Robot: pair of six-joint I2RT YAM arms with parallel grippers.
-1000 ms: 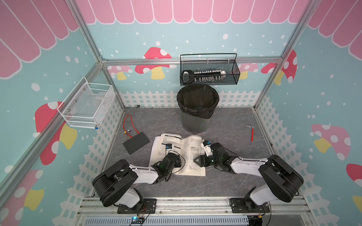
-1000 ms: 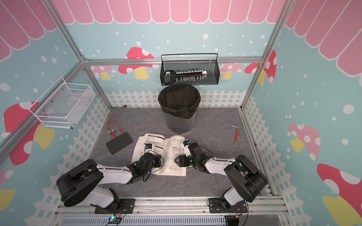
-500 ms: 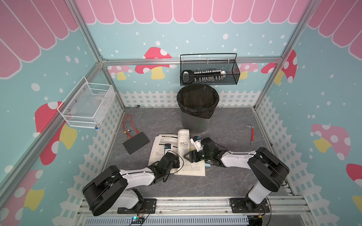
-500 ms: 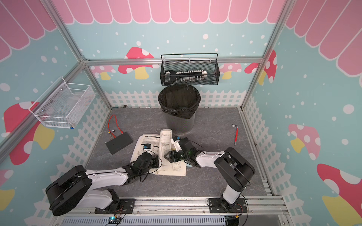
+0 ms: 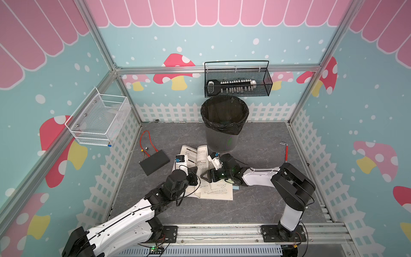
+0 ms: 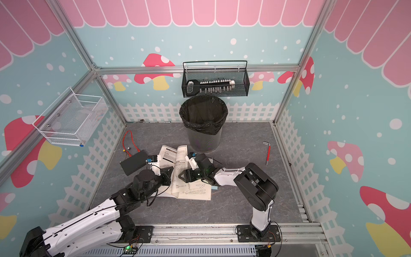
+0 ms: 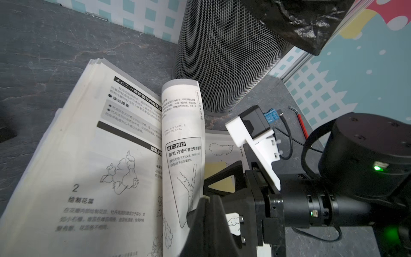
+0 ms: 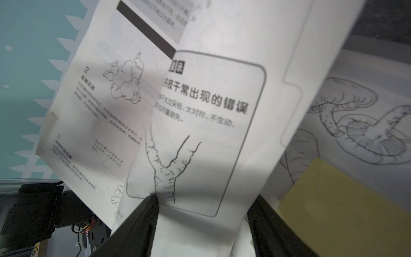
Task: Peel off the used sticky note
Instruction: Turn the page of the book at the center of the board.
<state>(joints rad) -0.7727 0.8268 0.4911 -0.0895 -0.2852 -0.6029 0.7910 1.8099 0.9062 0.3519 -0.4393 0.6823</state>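
Left claw hovers shut and empty near the lifted white printed page. Right claw gapes, jaws straddling that page's free edge. Pale yellow square sticky note lies flat on the open paper book's right-hand page, beside one jaw; bare grey tabletop lies open alongside.

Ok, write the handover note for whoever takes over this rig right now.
Left gripper: shut and empty, hovering above the book.
Right gripper: open, holding nothing, one finger beside the note.
Yellow sticky note: lies flat on the open book, on the page under the right gripper, uncovered.
Done: page raised, note exposed.
Left: grip the note's edge and peel it off.
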